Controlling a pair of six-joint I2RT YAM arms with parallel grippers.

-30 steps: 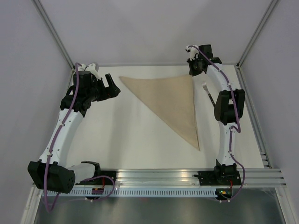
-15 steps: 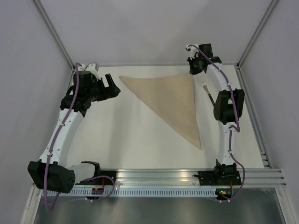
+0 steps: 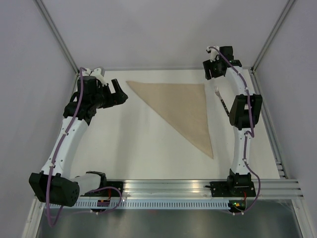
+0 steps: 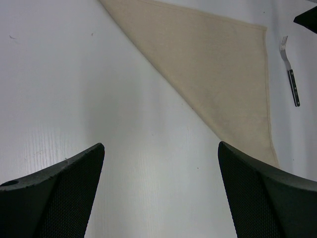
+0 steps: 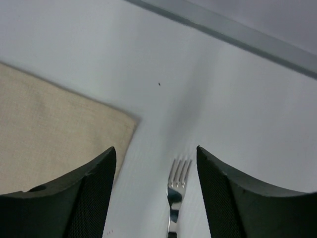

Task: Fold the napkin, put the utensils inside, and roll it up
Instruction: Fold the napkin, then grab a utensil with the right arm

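Napkin lies flat on the white counter, folded into a triangle. One straight edge runs along the far side from 10 o'clock to 1 o'clock. A second drops down the right side to a point at 5 o'clock. The long slanted edge faces the left arm.

At 3 o'clock of the napkin's far right corner lies a fork, just beside the cloth but not touching it. Its tines point toward 12 o'clock. Its dark handle passes under the right arm in the top view, which hides the handle's end.

The left pincer sits at 9 o'clock of the napkin's far left corner, just off the cloth, jaws spread wide over bare counter. The right pincer hangs at 12 o'clock of the fork, close to the back wall, jaws likewise apart. Its wrist view shows the tines on the counter between its fingers.

White counter stretches from the slanted edge toward 7 o'clock as far as the metal rail.
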